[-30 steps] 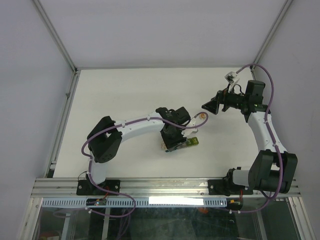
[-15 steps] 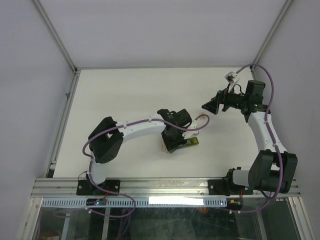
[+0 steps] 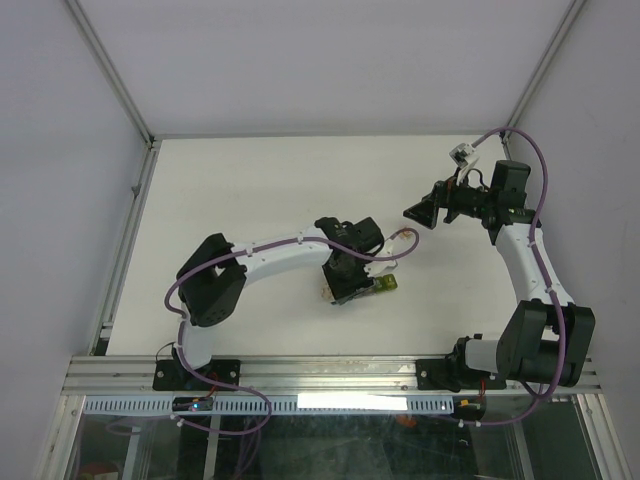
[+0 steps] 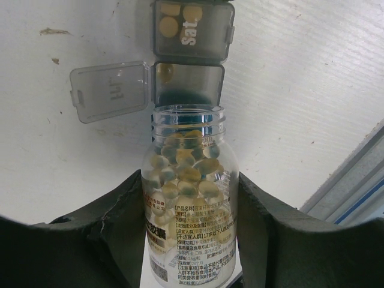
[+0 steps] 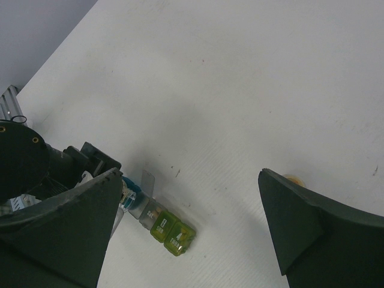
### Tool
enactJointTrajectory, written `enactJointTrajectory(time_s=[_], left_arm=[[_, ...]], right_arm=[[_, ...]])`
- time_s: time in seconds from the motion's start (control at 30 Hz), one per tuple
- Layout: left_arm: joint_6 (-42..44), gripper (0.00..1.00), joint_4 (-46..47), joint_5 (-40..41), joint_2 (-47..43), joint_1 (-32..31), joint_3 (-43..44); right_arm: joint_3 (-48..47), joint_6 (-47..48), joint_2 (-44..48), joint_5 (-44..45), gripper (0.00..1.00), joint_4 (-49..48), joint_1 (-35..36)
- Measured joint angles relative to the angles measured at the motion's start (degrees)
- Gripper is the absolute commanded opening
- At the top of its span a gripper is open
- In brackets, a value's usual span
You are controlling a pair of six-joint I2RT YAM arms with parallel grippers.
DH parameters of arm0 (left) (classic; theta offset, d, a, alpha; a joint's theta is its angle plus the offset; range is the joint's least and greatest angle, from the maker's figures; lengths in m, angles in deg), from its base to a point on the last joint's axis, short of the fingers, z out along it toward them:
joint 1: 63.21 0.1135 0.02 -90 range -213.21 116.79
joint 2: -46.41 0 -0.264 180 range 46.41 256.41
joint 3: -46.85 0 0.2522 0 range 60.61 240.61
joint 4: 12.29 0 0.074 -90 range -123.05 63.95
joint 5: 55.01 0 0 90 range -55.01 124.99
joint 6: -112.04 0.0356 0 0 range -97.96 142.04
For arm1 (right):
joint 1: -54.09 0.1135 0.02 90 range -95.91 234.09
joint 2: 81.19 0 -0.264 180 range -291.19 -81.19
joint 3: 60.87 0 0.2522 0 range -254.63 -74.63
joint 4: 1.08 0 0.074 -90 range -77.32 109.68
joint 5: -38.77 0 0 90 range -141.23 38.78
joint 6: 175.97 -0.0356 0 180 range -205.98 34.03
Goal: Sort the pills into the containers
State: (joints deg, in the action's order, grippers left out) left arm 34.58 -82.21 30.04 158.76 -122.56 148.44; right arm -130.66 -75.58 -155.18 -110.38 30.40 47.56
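Translucent grey-olive containers (image 4: pixel 191 57) lie on the white table (image 4: pixel 300 90), one lid (image 4: pixel 109 91) flipped open, tan pills (image 4: pixel 169 25) inside the shut "Sat" cell. The left gripper (image 4: pixel 191 186) clamps a clear pill-filled bottle (image 4: pixel 187 129) aimed at the open cell; the right gripper (image 5: pixel 189 174) gapes wide, empty.

Translucent flip-lid cell strip (image 4: pixel 198 45) flat on the table (image 4: pixel 300 90) — one lid open, tan round pills (image 4: pixel 168 26) inside its neighbour.

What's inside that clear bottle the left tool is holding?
Pale yellow round pills, heaped nearly to the open neck of the bottle. Lower down a printed label wraps it, but pills still show through behind the print.
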Motion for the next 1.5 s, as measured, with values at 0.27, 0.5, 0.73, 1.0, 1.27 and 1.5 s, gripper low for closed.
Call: enactJointTrajectory(time_s=[0.27, 0.5, 0.73, 1.0, 1.27, 1.5], left_arm=[[-0.22, 0.0, 0.24, -0.15, -0.33, 0.55, -0.74], [-0.9, 0.0, 0.02, -0.63, -0.31, 0.15, -0.37], [-1.16, 0.0, 0.66, -0.85, -0.68, 0.15, -0.81], [-1.4, 0.0, 0.39, 0.17, -0.68, -0.33, -0.83], [-1.4, 0.0, 0.94, 0.28, -0.9, -0.07, -1.97], [-1.4, 0.0, 5.03, 0.44, -4.31, 0.17, -6.78]], right_arm=[[0.0, 0.02, 0.0, 0.0, 1.0, 0.0, 0.0], [0.0, 0.02, 0.0, 0.0, 1.0, 0.0, 0.0], [0.0, 0.02, 0.0, 0.04, 0.99, 0.0, 0.0], [0.0, 0.02, 0.0, 0.04, 0.99, 0.02, -0.02], [0.0, 0.02, 0.0, 0.07, 1.0, 0.02, -0.04], [0.0, 0.02, 0.0, 0.11, 1.0, 0.02, -0.04]])
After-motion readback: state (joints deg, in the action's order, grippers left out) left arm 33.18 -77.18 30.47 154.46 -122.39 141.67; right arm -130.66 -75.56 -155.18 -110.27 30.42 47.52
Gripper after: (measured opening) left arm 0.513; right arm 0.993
